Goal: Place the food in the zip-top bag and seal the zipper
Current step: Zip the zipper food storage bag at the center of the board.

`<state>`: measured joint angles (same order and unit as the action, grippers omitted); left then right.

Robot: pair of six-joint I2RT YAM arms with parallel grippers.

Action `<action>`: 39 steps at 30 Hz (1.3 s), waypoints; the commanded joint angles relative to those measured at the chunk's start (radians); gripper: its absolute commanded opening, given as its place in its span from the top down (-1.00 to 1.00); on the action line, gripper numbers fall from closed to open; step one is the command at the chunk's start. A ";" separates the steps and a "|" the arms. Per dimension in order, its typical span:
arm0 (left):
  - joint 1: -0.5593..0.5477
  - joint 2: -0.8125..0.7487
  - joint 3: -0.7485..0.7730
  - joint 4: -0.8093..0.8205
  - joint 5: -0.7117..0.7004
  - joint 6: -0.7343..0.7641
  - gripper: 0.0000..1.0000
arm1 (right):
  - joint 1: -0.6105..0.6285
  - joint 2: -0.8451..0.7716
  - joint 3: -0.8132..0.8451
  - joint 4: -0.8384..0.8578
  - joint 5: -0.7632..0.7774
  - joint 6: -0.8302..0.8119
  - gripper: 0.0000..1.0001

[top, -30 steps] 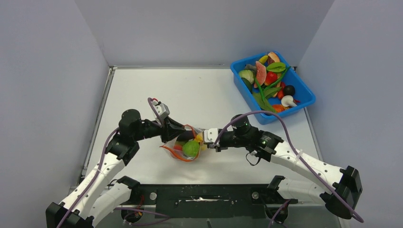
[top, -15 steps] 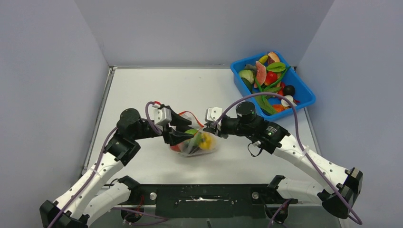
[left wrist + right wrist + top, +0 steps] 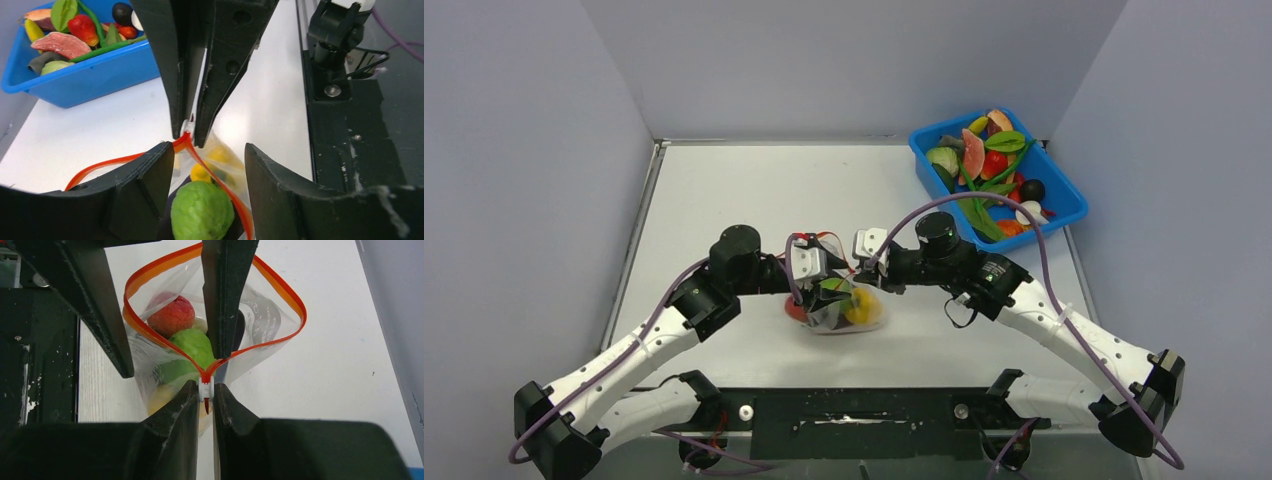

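The clear zip-top bag (image 3: 836, 320) hangs upright over the table, its mouth open. It holds a green round fruit (image 3: 192, 345), a reddish peach (image 3: 171, 316) and a yellow piece (image 3: 857, 303). My right gripper (image 3: 205, 396) is shut on the white slider (image 3: 205, 387) at one end of the orange-red zipper (image 3: 280, 290). My left gripper (image 3: 205, 190) is open at the bag's mouth. One finger (image 3: 220, 295) reaches into the mouth, the other (image 3: 100, 305) stands outside, with one zipper strip (image 3: 235, 192) between them. In the top view the two grippers face each other above the bag (image 3: 824, 283) (image 3: 862, 272).
A blue tub (image 3: 1064, 215) full of other toy fruits and vegetables stands at the back right; it also shows in the left wrist view (image 3: 100, 75). The black base bar (image 3: 854, 410) runs along the near edge. Grey walls close in the table.
The bag has gone from hanging between both grippers to hanging upright from my right gripper. My left gripper let go, opened and moved right to the bag's mouth.
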<state>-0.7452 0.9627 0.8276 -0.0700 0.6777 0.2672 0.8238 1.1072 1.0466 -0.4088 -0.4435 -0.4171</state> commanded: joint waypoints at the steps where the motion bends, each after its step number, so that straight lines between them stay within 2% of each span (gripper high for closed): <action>1: -0.014 -0.006 0.039 0.002 -0.075 0.116 -0.06 | -0.002 0.000 0.046 0.002 -0.051 -0.031 1.00; 6: -0.017 -0.015 0.024 -0.003 -0.112 0.166 -0.07 | -0.002 -0.002 0.047 -0.009 -0.067 -0.048 1.00; 25: -0.017 0.065 0.067 -0.070 -0.036 0.262 -0.11 | 0.020 -0.013 0.033 -0.042 -0.105 -0.092 1.00; 34: -0.028 -0.025 0.043 -0.024 -0.035 0.278 -0.12 | 0.020 -0.010 0.037 -0.059 -0.088 -0.100 1.00; 39: -0.028 0.003 0.059 -0.076 -0.018 0.315 -0.12 | 0.020 -0.007 0.040 -0.048 -0.092 -0.099 1.00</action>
<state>-0.7704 0.9512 0.8425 -0.1211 0.6041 0.5220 0.8337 1.1080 1.0470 -0.4885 -0.5098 -0.5091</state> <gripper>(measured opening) 0.561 0.123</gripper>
